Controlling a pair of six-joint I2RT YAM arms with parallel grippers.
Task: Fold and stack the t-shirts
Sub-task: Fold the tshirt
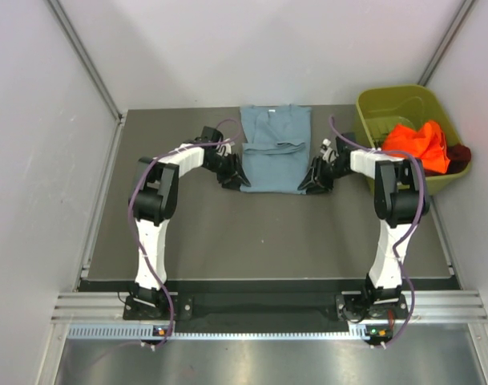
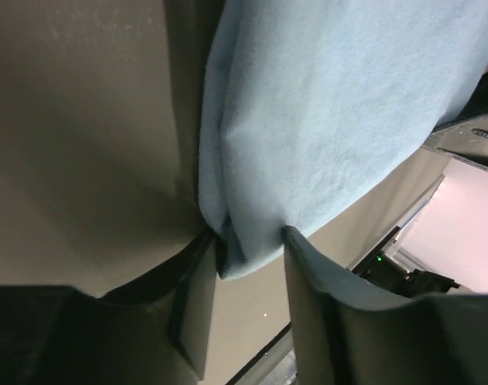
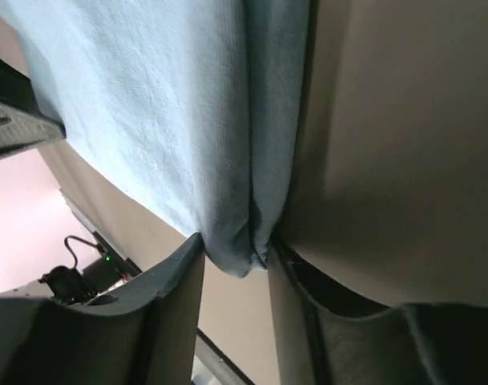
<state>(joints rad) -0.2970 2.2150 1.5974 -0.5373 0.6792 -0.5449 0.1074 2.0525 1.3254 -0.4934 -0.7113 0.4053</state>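
Blue-grey t-shirt (image 1: 276,152): spread on the dark bench (image 1: 268,233) at far centre, neck end toward the back wall, hem end toward the arm bases. Creased and partly doubled over across the middle, with loose folds visible from the top view. Not yet a neat fold.

Left fingers (image 1: 230,176): down at the near left corner of that shirt. On the left wrist view, both fingers (image 2: 195,313) closing on a gathered corner of the blue-grey cloth (image 2: 324,120), which is bunched into a tuck between them and fans out wide above. Bench surface (image 2: 83,120) close behind the cloth; cannot tell whether the corner touches it or sits just clear.

Right fingers (image 1: 316,178): down at the near right corner, mirroring the left. On the right wrist view, fingers (image 3: 171,305) closing on a rolled edge of the same cloth (image 3: 171,112), with a small rounded tip of fabric poking out between them. Bench (image 3: 404,120) seen alongside to the right.

Both arms bent inward from their bases, elbows outward, with the shirt between them.

Olive-green bin (image 1: 388,100): at the far right corner of the bench, just beside the right arm. Orange t-shirt (image 1: 420,144) crumpled inside. Maroon t-shirt (image 1: 460,154) also inside, at the right end, mostly hidden by the orange one. Neither folded. No stack begun on the bench.
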